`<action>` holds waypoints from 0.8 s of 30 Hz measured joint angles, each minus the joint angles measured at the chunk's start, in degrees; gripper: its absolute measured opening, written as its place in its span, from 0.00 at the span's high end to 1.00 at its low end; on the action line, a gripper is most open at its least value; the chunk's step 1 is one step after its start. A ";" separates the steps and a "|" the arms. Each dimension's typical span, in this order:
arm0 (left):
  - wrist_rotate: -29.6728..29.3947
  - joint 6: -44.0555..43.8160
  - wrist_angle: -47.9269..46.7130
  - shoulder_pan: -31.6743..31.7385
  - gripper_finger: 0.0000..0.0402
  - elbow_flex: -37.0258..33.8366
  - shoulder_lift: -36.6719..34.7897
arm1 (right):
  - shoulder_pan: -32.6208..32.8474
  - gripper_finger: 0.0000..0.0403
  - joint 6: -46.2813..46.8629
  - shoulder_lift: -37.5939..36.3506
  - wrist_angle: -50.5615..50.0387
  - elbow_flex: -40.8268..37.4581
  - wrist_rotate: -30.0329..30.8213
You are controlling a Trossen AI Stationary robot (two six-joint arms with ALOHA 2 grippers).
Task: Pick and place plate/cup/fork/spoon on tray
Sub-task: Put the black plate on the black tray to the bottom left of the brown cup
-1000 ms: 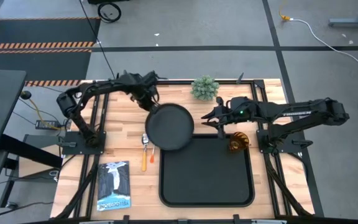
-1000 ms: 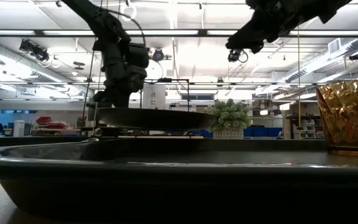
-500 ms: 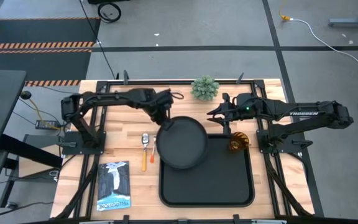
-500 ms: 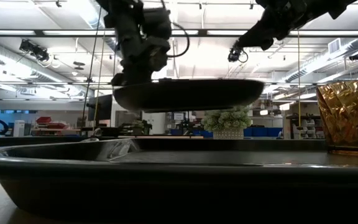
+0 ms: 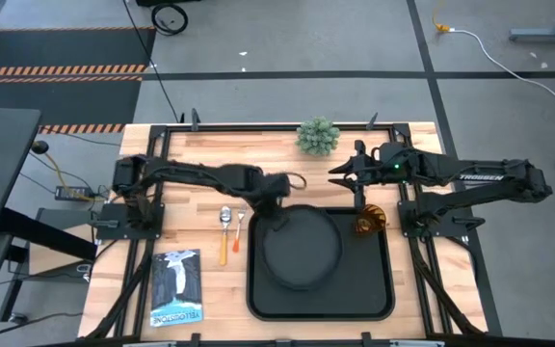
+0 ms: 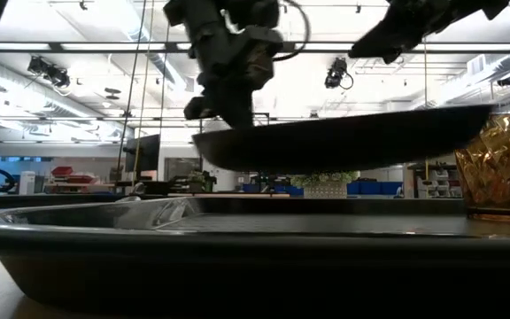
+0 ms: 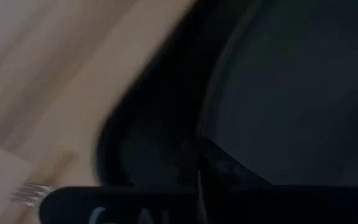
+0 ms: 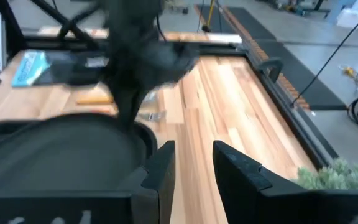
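Pinching the plate (image 5: 302, 249) by its rim, the left gripper (image 5: 271, 196) has swung it from the tray's far-left corner to above the tray (image 5: 379, 299), not yet set down; right gripper (image 5: 355, 178) waits spread near the cup (image 5: 370, 221).

From my seat, the tray (image 5: 321, 289) sits at the near middle of the bench (image 5: 176, 164). The plate (image 5: 303, 249) hangs over the tray's far-left part, lifted clear of its floor in the low view, gripped at its far-left rim by the left end effector (image 5: 266, 200). The cup (image 5: 370, 221) stands in the tray's far-right corner. Just left of the tray lie the spoon (image 5: 225, 231) and, beside it on the tray side, the fork (image 5: 237, 227). A booklet (image 5: 176, 286) lies at the near left. A small plant (image 5: 317, 136) stands at the far edge. The right end effector (image 5: 356, 177), fingers parted, hovers behind the cup.
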 joint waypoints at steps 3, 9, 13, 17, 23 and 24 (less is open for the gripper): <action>-0.43 0.88 -1.37 -2.29 0.99 4.92 4.09 | 0.15 0.72 0.02 -1.97 -0.39 0.02 0.00; -0.60 3.47 -6.35 -4.75 0.99 16.82 12.98 | 0.94 0.72 0.43 -5.30 -0.93 0.04 -0.13; -0.10 6.20 -10.12 -5.10 0.99 24.44 18.78 | 1.73 0.72 0.63 -6.56 -1.30 0.04 -0.03; 2.05 8.48 -11.83 -5.06 0.99 31.04 23.39 | 2.50 0.72 0.94 -7.05 -1.39 0.04 -0.02; 2.83 9.33 -14.04 -4.98 0.99 36.75 27.60 | 3.74 0.72 1.52 -7.02 -1.31 0.04 0.08; 2.82 8.93 -14.43 -5.00 0.99 37.06 27.97 | 3.95 0.72 1.69 -7.02 -1.31 0.04 0.12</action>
